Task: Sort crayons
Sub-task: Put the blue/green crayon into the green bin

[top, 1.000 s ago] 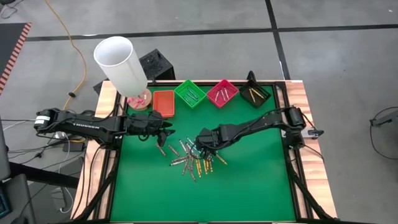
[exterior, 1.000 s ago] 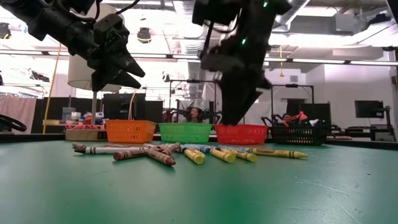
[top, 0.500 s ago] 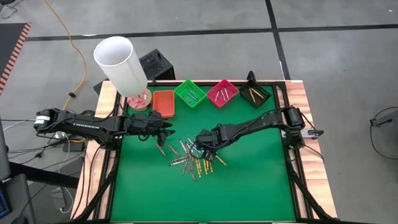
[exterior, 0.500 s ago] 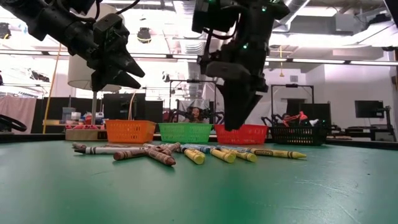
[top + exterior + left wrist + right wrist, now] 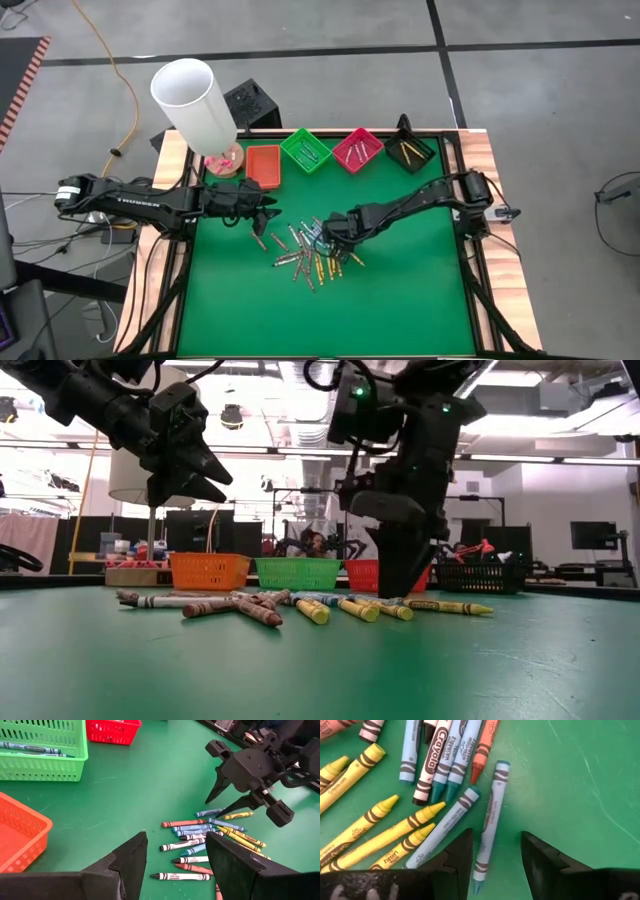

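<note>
The crayons (image 5: pixel 312 254) lie scattered in a loose pile at the centre of the high view, on the green mat (image 5: pixel 400 290). The right gripper (image 5: pixel 327 237) hangs low over the pile's right edge, its fingers spread wide and empty. In the right wrist view a light blue crayon (image 5: pixel 489 817) lies lengthwise in the gap between the two fingertips, untouched, with yellow ones (image 5: pixel 380 837) to the lower left of that frame. The left gripper (image 5: pixel 270 212) hovers at the pile's upper left, jaws parted, holding nothing.

Along the mat's top edge in the high view sit four trays. The orange tray (image 5: pixel 263 166) looks bare. The green tray (image 5: pixel 305 150), the red tray (image 5: pixel 357 148) and the black tray (image 5: pixel 409 150) each hold a few crayons.
</note>
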You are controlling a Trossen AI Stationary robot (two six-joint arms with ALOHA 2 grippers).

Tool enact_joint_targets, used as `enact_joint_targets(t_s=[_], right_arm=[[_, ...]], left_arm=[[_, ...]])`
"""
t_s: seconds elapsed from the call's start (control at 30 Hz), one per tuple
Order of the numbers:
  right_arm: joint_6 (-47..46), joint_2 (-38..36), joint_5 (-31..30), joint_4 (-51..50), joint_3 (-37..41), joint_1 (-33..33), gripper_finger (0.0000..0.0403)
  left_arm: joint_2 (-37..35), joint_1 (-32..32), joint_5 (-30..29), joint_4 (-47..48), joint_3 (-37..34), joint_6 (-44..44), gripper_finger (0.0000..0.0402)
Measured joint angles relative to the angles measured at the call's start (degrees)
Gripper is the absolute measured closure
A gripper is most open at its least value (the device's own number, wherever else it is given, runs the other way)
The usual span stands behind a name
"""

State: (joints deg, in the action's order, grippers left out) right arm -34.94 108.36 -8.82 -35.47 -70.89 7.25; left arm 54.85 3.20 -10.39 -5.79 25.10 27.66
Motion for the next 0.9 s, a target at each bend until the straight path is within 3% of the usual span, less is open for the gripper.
enact_joint_targets(t_s=[0.23, 0.6, 0.9], right_arm=[[-0.02, -0.07, 2.38, 1.19, 1.88, -0.75, 0.0281], [-2.12, 0.12, 2.33, 0.95, 2.01, -0.75, 0.0392], [-2.29, -1.48, 1.33, 1.78, 2.15, -0.7, 0.04]], left_arm=[[0.0, 0.0, -0.13, -0.14, 0.0, 0.52, 0.021], [0.0, 0.0, -0.13, -0.14, 0.0, 0.61, 0.021], [0.0, 0.0, -0.13, -0.12, 0.0, 0.61, 0.021]])
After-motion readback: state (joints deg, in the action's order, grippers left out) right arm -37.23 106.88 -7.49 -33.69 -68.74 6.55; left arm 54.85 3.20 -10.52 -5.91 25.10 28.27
